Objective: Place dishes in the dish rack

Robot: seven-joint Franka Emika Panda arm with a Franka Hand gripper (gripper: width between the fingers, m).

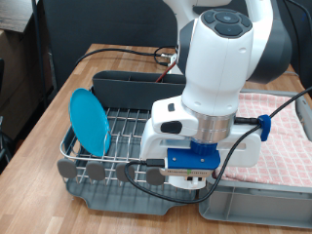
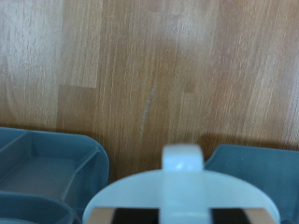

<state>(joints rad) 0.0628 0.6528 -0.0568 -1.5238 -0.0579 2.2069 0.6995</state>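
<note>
Gripper [image 1: 191, 174] low centre-right of exterior view, fingers hidden behind the blue-and-white hand, over the near right edge of the dish rack [image 1: 122, 136]. In the wrist view a white mug [image 2: 182, 191] fills the bottom centre, its handle sticking up toward the wood; it seems to sit between the fingers, and they're clamped on it. Step in hand looks like the mug being carried at the rack. Blue plate [image 1: 91, 120] already stands upright in the wire grid, left of frame. Wooden spoon not visible. Grey caddy [image 1: 127, 83] at rack's upper side. Pink checked cloth [image 1: 288, 127] in the grey bin [image 1: 253, 205] at right. Wooden table [image 2: 149, 75] below. Black cables [image 1: 127, 54] trail across the rack, possible snag
</note>
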